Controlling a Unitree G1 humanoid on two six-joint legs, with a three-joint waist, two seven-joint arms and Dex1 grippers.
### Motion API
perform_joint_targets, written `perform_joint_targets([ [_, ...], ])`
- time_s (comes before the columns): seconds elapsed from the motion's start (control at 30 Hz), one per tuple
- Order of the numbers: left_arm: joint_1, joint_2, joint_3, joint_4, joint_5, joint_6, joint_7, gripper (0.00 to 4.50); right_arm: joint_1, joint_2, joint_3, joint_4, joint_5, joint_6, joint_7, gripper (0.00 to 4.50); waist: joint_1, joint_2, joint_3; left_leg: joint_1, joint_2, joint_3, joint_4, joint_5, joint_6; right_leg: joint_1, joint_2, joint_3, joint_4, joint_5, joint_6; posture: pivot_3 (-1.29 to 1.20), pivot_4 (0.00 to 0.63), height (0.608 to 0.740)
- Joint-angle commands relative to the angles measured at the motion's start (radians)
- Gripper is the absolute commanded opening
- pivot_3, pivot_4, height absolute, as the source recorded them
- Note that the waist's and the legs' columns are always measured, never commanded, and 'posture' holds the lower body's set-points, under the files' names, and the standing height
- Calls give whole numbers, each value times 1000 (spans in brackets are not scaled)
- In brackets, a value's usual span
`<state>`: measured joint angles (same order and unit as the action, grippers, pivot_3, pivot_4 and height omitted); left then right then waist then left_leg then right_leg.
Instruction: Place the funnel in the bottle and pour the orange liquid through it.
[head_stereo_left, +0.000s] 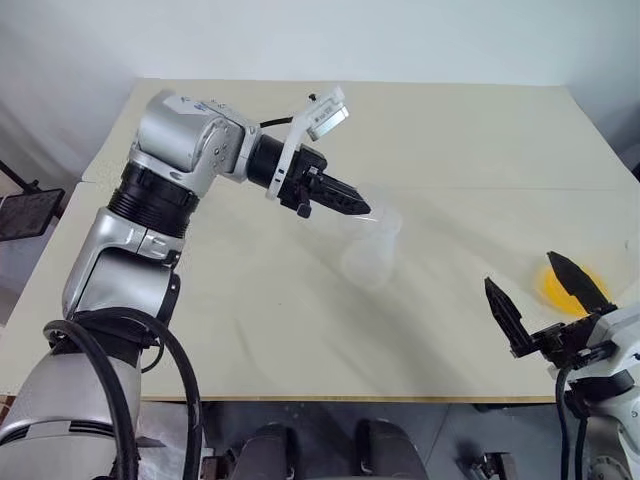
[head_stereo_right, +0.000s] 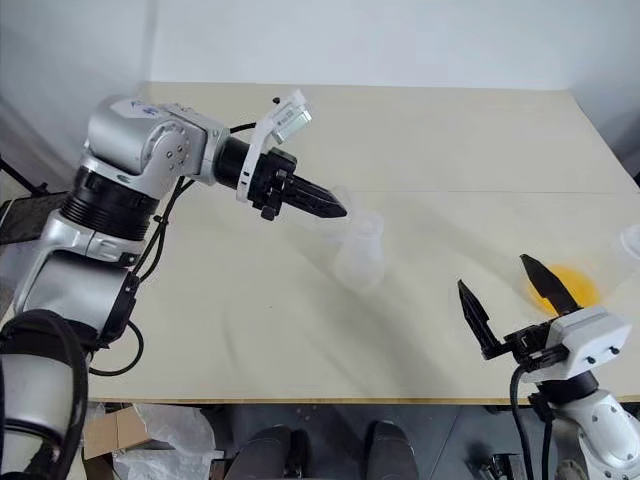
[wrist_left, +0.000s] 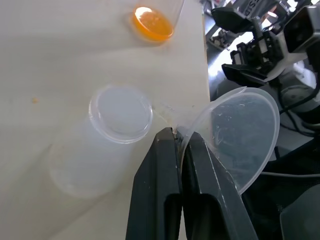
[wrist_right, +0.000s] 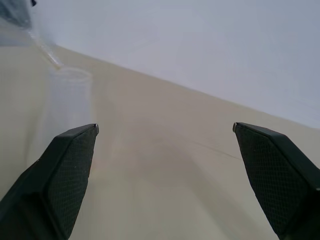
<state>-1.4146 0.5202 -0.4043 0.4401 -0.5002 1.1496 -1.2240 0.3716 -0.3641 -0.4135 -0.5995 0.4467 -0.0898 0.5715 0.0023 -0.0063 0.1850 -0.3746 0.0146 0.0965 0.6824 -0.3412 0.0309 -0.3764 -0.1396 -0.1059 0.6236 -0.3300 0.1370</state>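
Funnel (wrist_left: 240, 135) pinched by its rim in my left gripper (wrist_left: 179, 137) above the bottle (wrist_left: 120, 114); my right gripper (head_stereo_left: 548, 292) spread wide, empty.

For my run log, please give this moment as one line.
left gripper: shut on funnel | funnel: beside bottle mouth, not in | right gripper: open, empty | orange liquid: on table, unpoured

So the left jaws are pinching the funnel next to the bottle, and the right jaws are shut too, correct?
Not quite. The right gripper stands wide open with nothing between its jaws, as the right wrist view shows. The rest holds: the left gripper is shut on the funnel, beside the bottle.
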Motion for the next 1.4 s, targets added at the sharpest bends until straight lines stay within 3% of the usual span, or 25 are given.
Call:
perform_joint_targets([
  [0.03,-49,-31,11,38,37,-21,-6,19,3,-30,30,-43,-20,-19,25,4500,2,0,0,0,0,0,0,0,0,0,0,0,0,0,0,0,150,740],
  [0.5,-129,-153,-50,236,206,-127,-60,19,-80,-120,45,7,22,20,70,4500,22,0,0,-1,-1,0,1,0,0,0,-1,0,0,0,0,0,150,740],
  [0.73,-110,-215,152,248,147,-196,1,1921,-107,-114,74,19,11,30,76,4500,21,-1,0,-1,0,-1,1,0,1,0,0,-1,0,0,0,0,150,740],
  [1.03,118,-181,298,109,126,-439,2,4475,-114,-108,73,24,16,32,54,4500,19,0,0,-1,0,-1,2,0,1,0,-1,-1,2,0,0,0,150,740],
  [1.33,557,-81,483,-83,82,-854,-57,4475,2,-71,-94,40,65,16,15,4500,23,0,0,0,1,-2,2,0,1,0,-3,-1,3,0,0,0,150,740],
  [1.4,645,-51,486,-136,80,-877,-78,4475,43,-51,-152,45,84,4,5,4500,25,0,0,-1,1,-3,2,0,1,0,-3,-2,4,0,0,0,150,740],
])
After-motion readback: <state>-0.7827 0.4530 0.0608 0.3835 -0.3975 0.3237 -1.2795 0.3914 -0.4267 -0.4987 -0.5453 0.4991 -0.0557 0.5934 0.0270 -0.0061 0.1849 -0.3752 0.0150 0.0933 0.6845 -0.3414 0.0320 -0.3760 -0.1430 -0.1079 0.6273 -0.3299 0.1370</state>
